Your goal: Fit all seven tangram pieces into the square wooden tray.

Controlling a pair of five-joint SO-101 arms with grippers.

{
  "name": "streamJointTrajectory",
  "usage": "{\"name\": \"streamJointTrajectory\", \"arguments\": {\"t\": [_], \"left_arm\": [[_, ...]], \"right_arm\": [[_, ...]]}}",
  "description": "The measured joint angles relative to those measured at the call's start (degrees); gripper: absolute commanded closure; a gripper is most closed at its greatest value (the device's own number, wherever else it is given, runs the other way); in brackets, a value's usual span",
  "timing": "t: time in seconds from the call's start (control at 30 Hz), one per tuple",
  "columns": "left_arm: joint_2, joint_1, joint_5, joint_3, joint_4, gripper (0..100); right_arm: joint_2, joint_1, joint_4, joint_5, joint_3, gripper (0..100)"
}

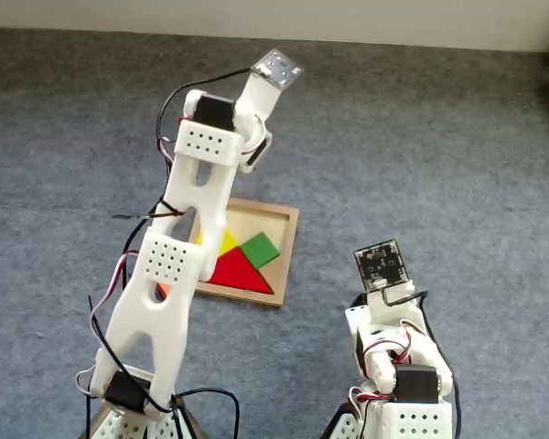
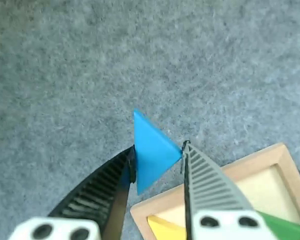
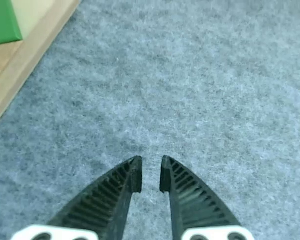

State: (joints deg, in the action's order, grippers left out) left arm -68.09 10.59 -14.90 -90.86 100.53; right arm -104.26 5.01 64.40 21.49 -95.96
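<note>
Grey carpet-like fabric (image 1: pixel 421 137) covers the bench. The square wooden tray (image 1: pixel 291 251) lies about mid-bench and holds a red triangle (image 1: pixel 238 273), a green square (image 1: pixel 260 249) and a yellow piece (image 1: pixel 227 241). The left claw (image 2: pixel 158 149) is clamped on a blue triangle (image 2: pixel 152 150), just outside a tray corner on the side toward the bench's far edge. The right claw (image 3: pixel 150 172) hangs over bare fabric beside the tray, nearer the bench's near edge, fingertips slightly apart with nothing between them.

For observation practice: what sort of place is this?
Likely a robot practice bench: two white robot arms, a grey carpet-like surface, a square wooden tray, the left hand gripping a blue triangular piece.
</note>
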Motion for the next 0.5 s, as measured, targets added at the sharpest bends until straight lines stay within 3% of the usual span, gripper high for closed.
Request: {"name": "streamJointTrajectory", "arguments": {"t": [0.5], "left_arm": [[35.4,0.0,-8.4,44.7,0.3,88]], "right_arm": [[0.0,0.0,-0.1,0.0,0.0,92.2]]}}
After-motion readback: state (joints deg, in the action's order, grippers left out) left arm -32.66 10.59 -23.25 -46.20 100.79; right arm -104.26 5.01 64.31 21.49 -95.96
